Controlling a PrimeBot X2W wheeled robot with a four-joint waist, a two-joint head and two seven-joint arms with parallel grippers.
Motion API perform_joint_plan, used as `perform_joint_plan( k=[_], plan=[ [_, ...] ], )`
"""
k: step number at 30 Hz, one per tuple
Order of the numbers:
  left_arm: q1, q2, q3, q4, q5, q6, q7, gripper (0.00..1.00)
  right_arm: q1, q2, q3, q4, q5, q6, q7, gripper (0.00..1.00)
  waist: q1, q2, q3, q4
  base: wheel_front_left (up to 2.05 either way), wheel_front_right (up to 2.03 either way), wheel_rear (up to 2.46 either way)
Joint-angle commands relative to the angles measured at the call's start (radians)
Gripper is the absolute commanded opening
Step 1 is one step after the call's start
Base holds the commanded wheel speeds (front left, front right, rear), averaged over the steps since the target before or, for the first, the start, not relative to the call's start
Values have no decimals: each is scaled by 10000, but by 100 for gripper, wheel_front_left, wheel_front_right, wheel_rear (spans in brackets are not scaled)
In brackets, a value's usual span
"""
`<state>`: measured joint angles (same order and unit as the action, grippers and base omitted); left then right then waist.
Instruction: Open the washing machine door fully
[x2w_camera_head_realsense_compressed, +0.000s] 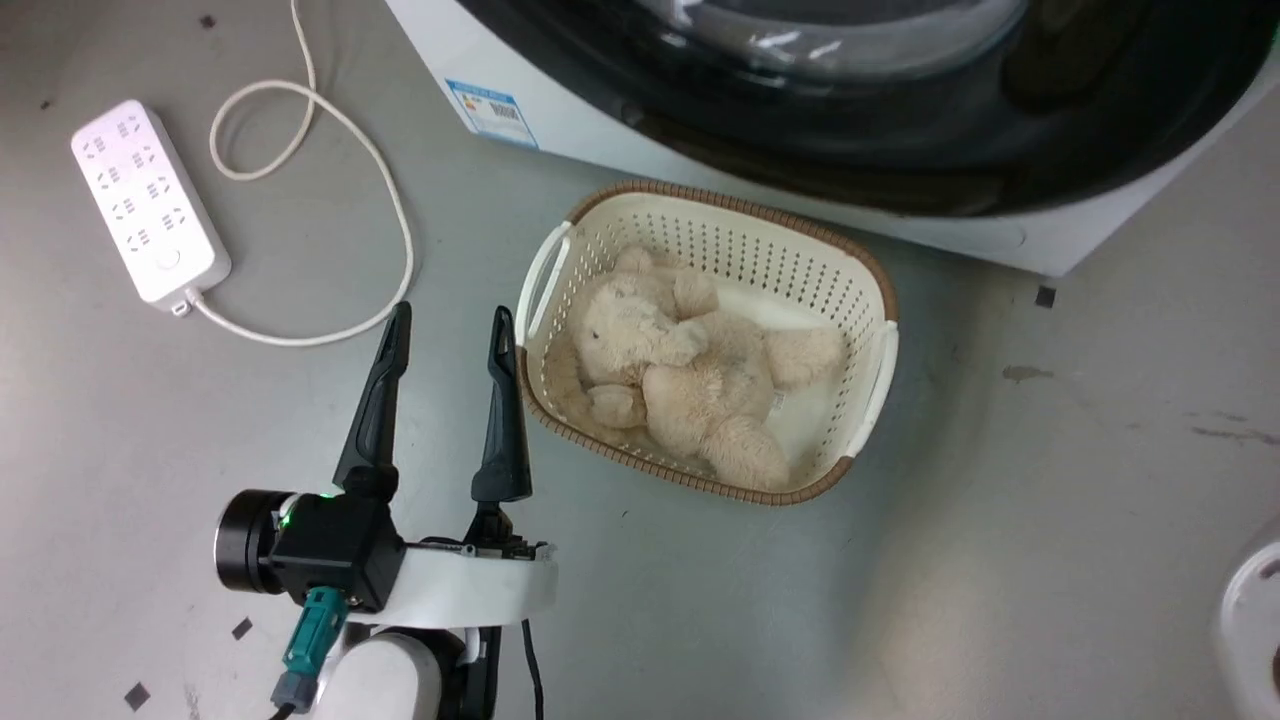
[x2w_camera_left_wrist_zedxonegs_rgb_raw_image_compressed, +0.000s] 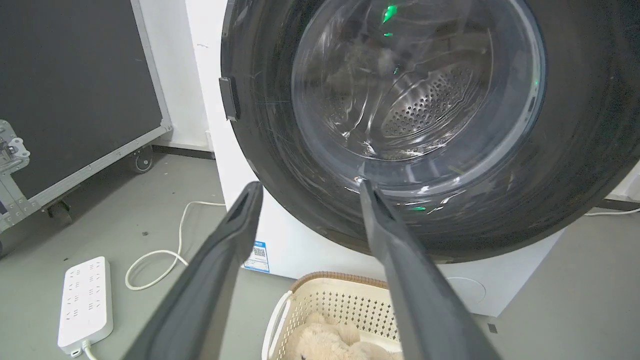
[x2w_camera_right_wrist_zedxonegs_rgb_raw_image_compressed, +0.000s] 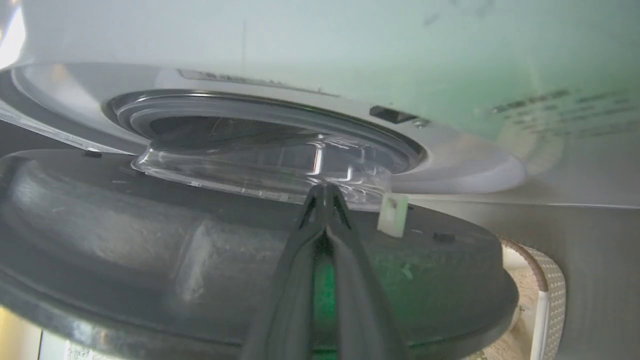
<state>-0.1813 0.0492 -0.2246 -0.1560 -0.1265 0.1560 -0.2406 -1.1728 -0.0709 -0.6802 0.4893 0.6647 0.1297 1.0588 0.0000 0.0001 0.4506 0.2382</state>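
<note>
The door (x2w_camera_right_wrist_zedxonegs_rgb_raw_image_compressed: 150, 240) stands ajar, swung a little way off the front of the washer (x2w_camera_right_wrist_zedxonegs_rgb_raw_image_compressed: 300, 40). The right gripper (x2w_camera_right_wrist_zedxonegs_rgb_raw_image_compressed: 325, 194) has its two fingers pressed together, holding nothing. Its tips seem to rest on the door's grey inner face, just below the glass bowl (x2w_camera_right_wrist_zedxonegs_rgb_raw_image_compressed: 260, 170) and beside the pale latch hook (x2w_camera_right_wrist_zedxonegs_rgb_raw_image_compressed: 392, 222). The step in hand looks to be a push on the door from behind. To do it well, the arm should probably sweep in an arc about the hinge side rather than straight out. The tips belong on the firm grey rim and off the bowl's slick curve, where they could slide, and the push should run until the door stops of itself. The basket (x2w_camera_head_realsense_compressed: 700, 195) with the bear (x2w_camera_head_realsense_compressed: 680, 370) sits on the floor just in front of the washer, below the door, so a low swing might knock it. The left gripper (x2w_camera_head_realsense_compressed: 450, 318) hangs over the floor beside the basket, fingers spread wide and empty, well apart from the door. The right wrist view gives the gap between door and washer and the likely contact point, which the left wrist view does not make plain. The left wrist view instead gives the glossy outer face, the handle tab (x2w_camera_left_wrist_zedxonegs_rgb_raw_image_compressed: 230, 97) and the steel drum through the glass. The head view adds the floor: the power strip (x2w_camera_head_realsense_compressed: 150, 200) and its cord.
</note>
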Motion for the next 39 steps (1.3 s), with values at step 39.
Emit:
perform_joint_plan(
  k=[39],
  plan=[
    [1973,10,381,1445,-152,-1115,-212,100,6568,206,9663,-414,8094,10,-2073,0,0,-1,-2895,-71,0,0,0]
  ],
)
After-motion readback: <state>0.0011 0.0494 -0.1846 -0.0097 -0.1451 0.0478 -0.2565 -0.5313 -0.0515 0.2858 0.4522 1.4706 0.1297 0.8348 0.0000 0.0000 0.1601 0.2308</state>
